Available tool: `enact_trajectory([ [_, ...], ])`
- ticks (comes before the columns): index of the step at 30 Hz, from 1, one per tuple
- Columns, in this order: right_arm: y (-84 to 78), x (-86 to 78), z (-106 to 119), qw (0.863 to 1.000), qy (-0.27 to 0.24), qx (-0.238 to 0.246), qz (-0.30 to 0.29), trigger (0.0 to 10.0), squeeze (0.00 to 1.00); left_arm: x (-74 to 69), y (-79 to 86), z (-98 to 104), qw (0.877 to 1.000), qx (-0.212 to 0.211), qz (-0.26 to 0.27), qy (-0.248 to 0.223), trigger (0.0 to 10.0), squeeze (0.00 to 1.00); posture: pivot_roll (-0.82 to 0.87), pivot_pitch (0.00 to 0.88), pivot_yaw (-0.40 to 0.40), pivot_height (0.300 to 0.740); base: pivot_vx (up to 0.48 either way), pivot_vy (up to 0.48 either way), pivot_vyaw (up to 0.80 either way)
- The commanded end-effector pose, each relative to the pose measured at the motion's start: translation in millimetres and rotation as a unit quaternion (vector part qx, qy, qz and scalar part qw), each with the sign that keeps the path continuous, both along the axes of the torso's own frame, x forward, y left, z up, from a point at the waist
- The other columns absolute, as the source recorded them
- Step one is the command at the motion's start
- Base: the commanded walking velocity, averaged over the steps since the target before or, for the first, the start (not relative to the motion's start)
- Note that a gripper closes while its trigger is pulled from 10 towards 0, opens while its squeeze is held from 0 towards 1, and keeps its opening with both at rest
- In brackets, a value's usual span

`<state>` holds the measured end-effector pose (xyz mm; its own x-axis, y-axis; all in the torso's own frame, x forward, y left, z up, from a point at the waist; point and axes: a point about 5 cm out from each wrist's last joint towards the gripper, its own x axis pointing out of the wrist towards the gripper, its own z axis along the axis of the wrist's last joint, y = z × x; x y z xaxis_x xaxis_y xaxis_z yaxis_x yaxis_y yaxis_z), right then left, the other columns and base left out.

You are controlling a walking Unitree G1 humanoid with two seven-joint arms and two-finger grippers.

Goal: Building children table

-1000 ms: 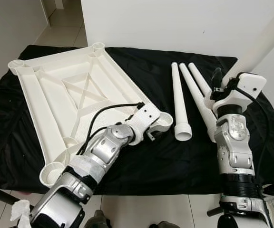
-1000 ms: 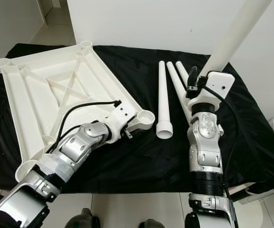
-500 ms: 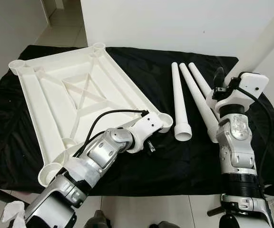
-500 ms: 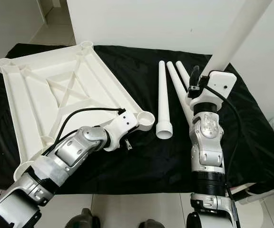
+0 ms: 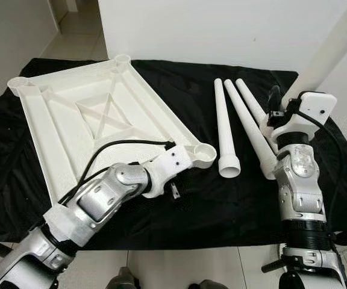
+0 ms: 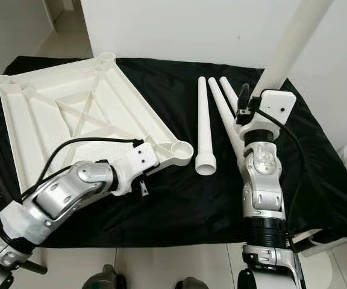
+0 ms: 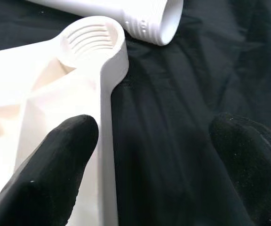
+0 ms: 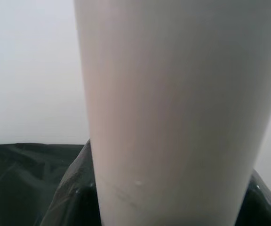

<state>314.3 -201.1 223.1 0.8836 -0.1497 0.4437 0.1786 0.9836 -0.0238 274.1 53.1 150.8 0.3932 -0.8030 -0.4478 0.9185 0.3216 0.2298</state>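
White ribbed plastic tabletop [image 5: 89, 126] lies upside down on the black cloth [image 5: 209, 198], left claw [image 7: 145, 165] spread wide at its near right corner socket [image 7: 91, 42], right claw [image 5: 277, 102] grasping a raised white leg tube [image 6: 294, 42]

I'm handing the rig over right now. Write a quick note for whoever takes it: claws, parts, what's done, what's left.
Left claw: open, astride the near edge of the upturned white tabletop, by its near-right corner socket, which is empty.
Right claw: raised, shut on one white table leg, held upright and tilted.
Three more legs lie side by side on the black cloth, right of the tabletop.
Done: tabletop laid underside up, one leg picked up.
Left: no leg fitted in any visible socket; all four remain.
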Motion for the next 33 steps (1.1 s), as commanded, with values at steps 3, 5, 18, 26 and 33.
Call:
enact_trajectory([
  [3,-0.9,0.5,-1,1.0,0.005,-0.004,0.001,10.0,0.0,-25.1,-1.8,-4,0.976,0.02,-0.191,0.105,10.0,0.0,0.05,0.0,-0.039,0.74,0.0,0.0,0.0],
  [5,-1.4,1.4,0,1.0,0.005,-0.005,0.0,10.0,0.0,-1.3,-13.2,1,0.993,-0.011,-0.094,0.069,10.0,0.0,0.05,0.0,-0.04,0.74,0.0,0.0,0.0],
  [18,-4.5,0.4,2,1.0,0.003,-0.011,-0.007,10.0,0.0,31.9,-37.7,19,0.994,-0.083,0.06,0.027,10.0,0.0,0.03,0.0,-0.032,0.74,0.0,0.0,0.0],
  [26,-4.8,0.2,3,1.0,0.001,-0.012,-0.01,10.0,0.0,51.7,-28.6,9,0.99,-0.048,0.127,0.026,10.0,0.0,0.02,0.0,-0.027,0.74,0.0,0.0,0.0],
  [33,-6.8,0.1,3,1.0,0.001,-0.013,-0.013,10.0,0.0,46.9,-17.4,-10,0.994,0.013,0.101,0.041,10.0,0.0,0.02,0.0,-0.03,0.74,0.0,0.0,0.0],
])
